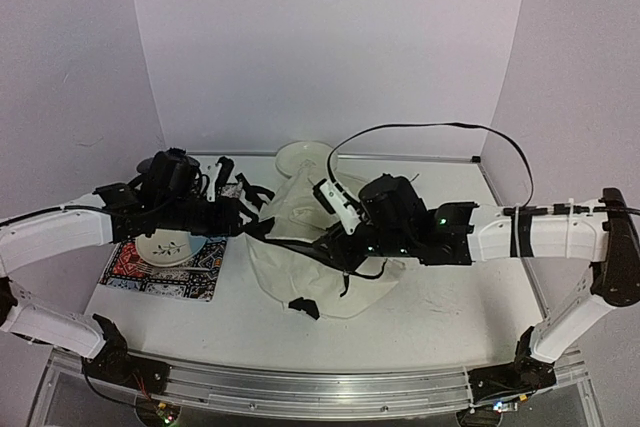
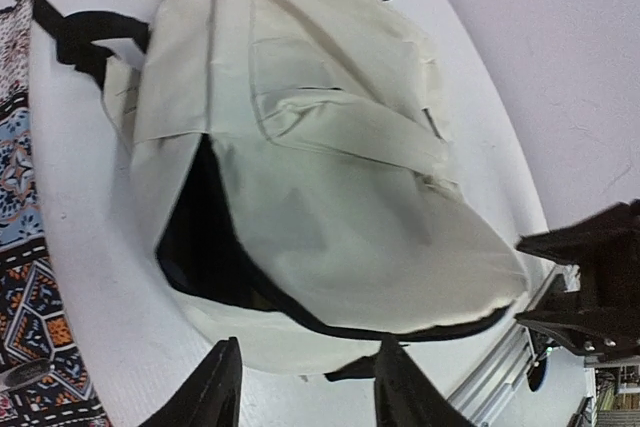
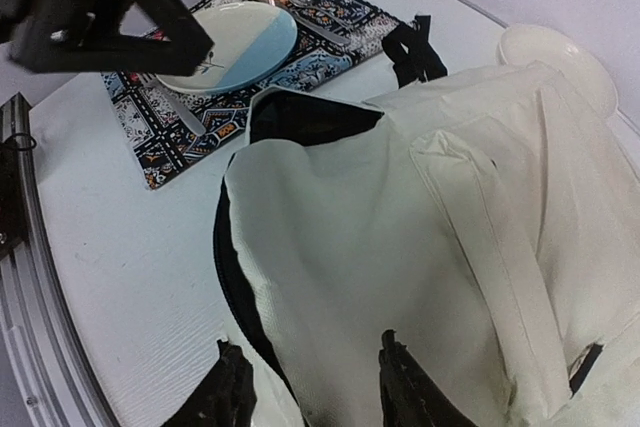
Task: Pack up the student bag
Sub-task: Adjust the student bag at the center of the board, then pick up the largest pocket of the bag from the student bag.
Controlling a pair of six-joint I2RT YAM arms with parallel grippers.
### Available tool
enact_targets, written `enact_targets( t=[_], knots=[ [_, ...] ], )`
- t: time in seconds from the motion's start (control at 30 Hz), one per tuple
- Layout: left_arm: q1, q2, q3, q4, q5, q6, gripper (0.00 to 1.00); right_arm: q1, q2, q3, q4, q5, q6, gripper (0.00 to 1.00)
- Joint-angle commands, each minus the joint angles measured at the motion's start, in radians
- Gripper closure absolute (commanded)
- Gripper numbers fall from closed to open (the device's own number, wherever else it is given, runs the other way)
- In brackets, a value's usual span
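Top external view: student bag [image 1: 285, 272] lies unzipped, placemat [image 1: 160, 275] at its 9 o'clock; left end effector [image 2: 308, 347] and right end effector [image 3: 303, 342] are released; packing seems not begun.

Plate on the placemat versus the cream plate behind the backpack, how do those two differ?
The placemat plate is white and pale blue with a small sprig motif; the cream plate is plain. The first rests on the patterned placemat; the cream plate rests on the bare table, its edge hidden by the backpack. Both are round.

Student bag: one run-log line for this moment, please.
student bag: lying unzipped | left end effector: open | right end effector: open
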Motion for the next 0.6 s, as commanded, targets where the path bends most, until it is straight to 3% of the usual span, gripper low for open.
enact_targets(
  t=[0.0,0.2,0.57],
  knots=[
    [-0.129,-0.075,-0.044,0.132,-0.074,-0.026,0.46,-0.002,-0.112,-0.014,-0.104,0.051,0.011,0.49],
    [-0.305,-0.044,-0.082,0.18,-0.223,-0.065,0.38,-0.025,-0.226,-0.14,-0.149,0.068,0.051,0.39],
    [-0.569,0.215,-0.014,0.355,-0.398,-0.097,0.31,-0.127,-0.332,-0.314,-0.138,0.002,0.168,0.34]
  ],
)
